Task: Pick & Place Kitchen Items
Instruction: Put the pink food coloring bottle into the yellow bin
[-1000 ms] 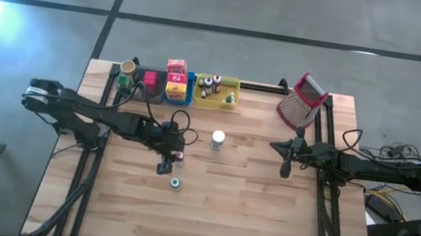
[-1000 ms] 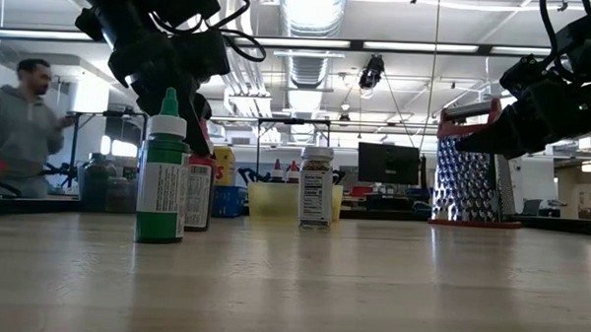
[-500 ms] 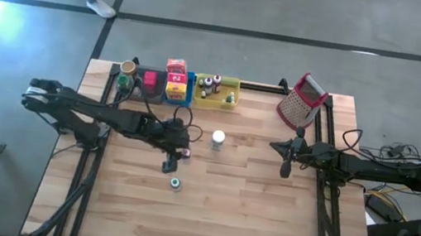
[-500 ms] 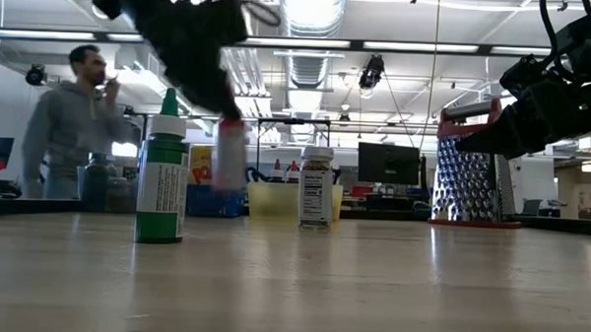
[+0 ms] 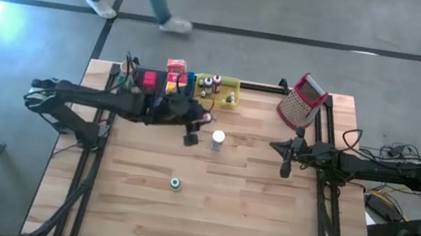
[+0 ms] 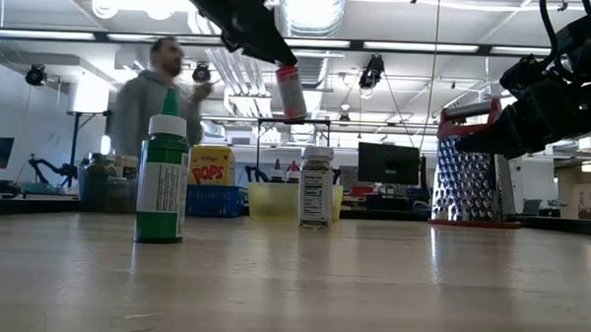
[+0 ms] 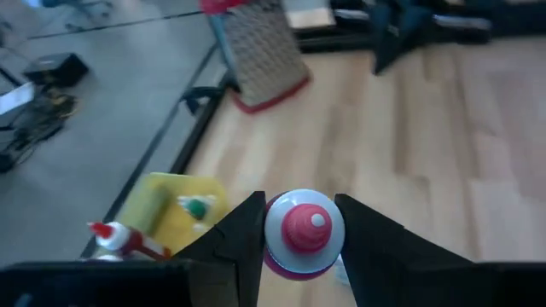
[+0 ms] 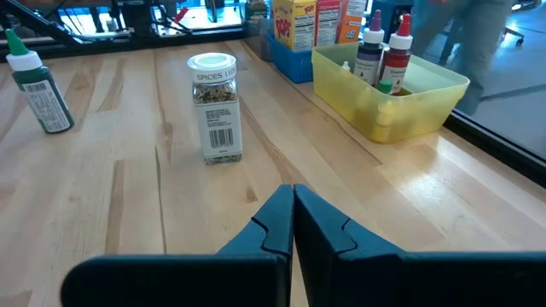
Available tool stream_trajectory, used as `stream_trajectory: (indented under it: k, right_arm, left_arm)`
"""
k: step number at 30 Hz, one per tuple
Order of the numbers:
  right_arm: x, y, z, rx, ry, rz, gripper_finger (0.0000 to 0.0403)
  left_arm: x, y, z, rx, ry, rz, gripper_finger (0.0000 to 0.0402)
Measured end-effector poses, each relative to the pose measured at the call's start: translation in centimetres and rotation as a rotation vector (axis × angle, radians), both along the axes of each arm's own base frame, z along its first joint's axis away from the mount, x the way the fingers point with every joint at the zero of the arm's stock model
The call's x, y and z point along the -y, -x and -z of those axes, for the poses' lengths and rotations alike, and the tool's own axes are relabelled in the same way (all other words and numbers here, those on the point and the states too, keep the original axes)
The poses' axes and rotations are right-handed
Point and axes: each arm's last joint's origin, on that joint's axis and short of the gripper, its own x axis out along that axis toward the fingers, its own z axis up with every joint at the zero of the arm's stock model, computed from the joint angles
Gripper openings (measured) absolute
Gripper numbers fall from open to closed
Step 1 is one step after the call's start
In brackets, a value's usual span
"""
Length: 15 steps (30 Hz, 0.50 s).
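Risk: left gripper (image 5: 191,138) has the pink-capped bottle (image 7: 304,232) pinched only near the cap, fingers (image 7: 237,243) closed on it, bottle hanging tilted in the low view (image 6: 291,92), well above the table (image 5: 246,215); a quick swing could let it rotate or slip out. My read is it's headed for the yellow tray (image 5: 235,82) at about 1 o'clock from the gripper in the high view; that tray already holds small bottles (image 8: 386,53), so a low release could knock them, and a short one lands on the rim. The spice jar (image 5: 218,139) just beside at 4 to 5 o'clock could get clipped. Bottle is small, reddish-bodied, pink domed cap. Green bottle (image 5: 175,184) sits at 6 o'clock, well apart. Right gripper (image 5: 285,169) parked at 3 o'clock, fingers fully closed, empty
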Motion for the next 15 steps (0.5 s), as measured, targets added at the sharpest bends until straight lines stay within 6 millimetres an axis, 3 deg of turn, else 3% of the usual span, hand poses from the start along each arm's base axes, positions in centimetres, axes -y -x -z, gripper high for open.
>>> stream_trajectory:
  k: [15]
  right_arm:
    - [0.0,0.0,0.0,0.000,0.000,0.000,0.0008]
  left_arm:
    - [-6.9,-1.2,-1.4,0.222,0.114,-0.275,0.0135]
